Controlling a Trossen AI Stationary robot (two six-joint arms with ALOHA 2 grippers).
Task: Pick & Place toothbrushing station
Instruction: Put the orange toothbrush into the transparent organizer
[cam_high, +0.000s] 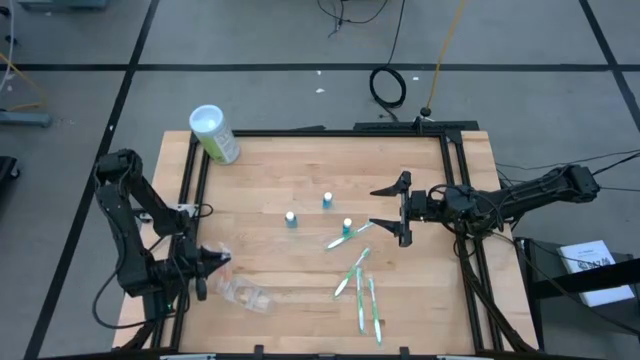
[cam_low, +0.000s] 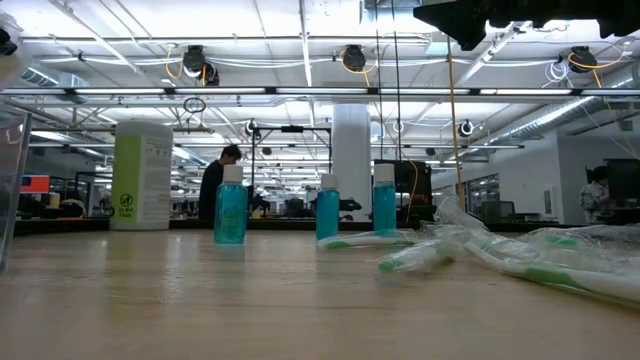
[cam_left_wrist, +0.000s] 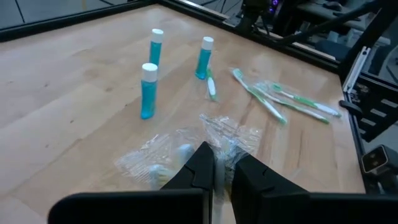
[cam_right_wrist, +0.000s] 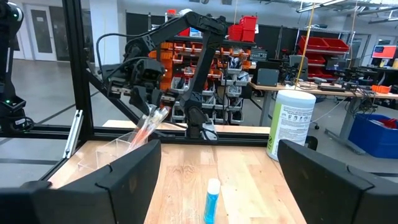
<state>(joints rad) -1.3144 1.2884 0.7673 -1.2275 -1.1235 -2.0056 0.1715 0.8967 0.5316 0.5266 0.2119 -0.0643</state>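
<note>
The clear plastic holder (cam_high: 245, 294) is on the table near the clenched left pincer (cam_high: 212, 262); the toothbrushes (cam_high: 358, 287) lie nearer the released right pincer (cam_high: 402, 208).

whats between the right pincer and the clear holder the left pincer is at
In the high view, three white-capped tubes stand between the right pincer and the clear holder at the left pincer.

Three tubes (cam_high: 326, 201) stand mid-table; toothbrushes (cam_high: 358, 285) lie nearer the front, apparently touching.
</note>
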